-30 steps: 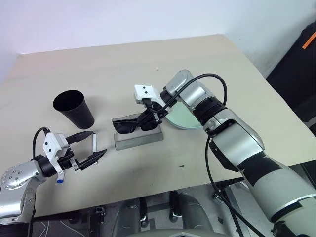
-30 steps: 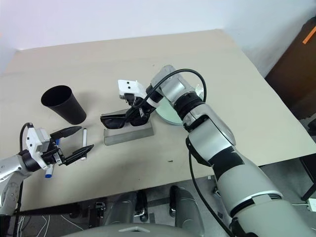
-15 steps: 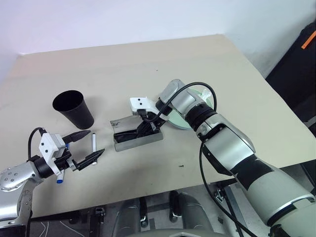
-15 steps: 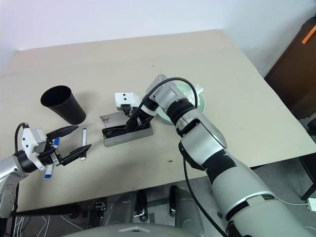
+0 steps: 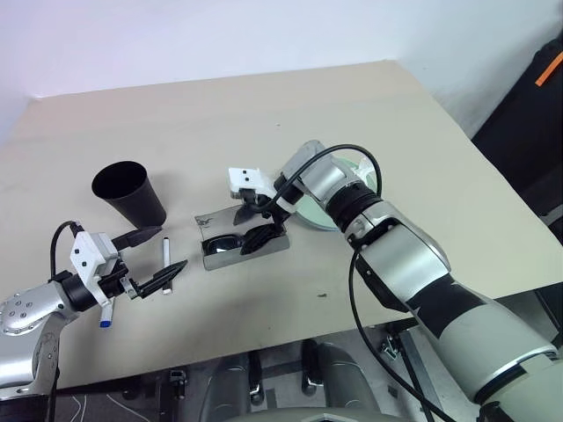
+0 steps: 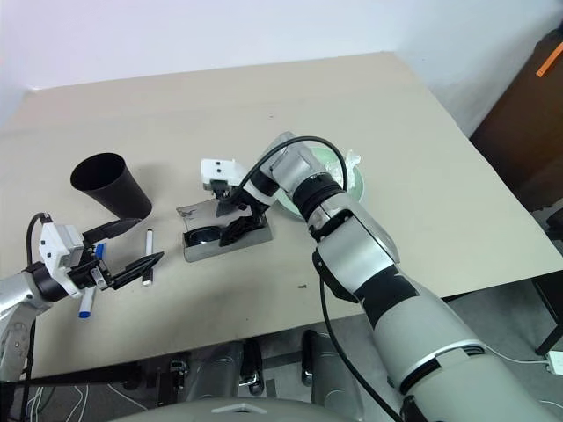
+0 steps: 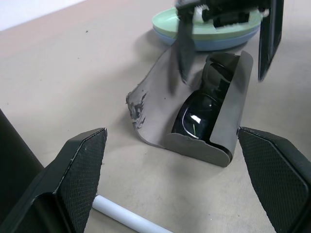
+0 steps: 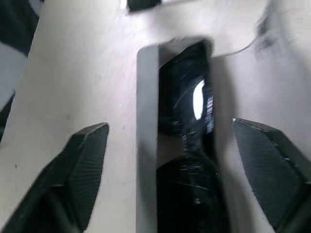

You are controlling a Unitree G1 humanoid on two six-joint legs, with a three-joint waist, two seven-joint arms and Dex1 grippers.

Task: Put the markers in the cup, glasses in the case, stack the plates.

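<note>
We see the grey case [image 5: 244, 246] lying open near the middle of the counter [image 5: 264, 114], its lid [image 7: 155, 104] tilted back along the far side, and the glasses [image 7: 206, 109] resting inside the tray with their dark lenses facing up. Our right gripper [image 5: 253, 221] hangs just above the case with its jaws released, one finger on each side of the glasses and gripping nothing. To the right of the case, just behind that arm, the mint green plate [image 7: 206, 22] sits stacked on the light blue plate [image 7: 214, 43]. The black cup [image 5: 129, 192] stands upright at the far left; we cannot tell what is inside it. A white marker [image 5: 164, 264] lies on the counter between the cup and the case, near our left gripper [image 5: 149, 261], whose jaws are spread wide and empty.
</note>
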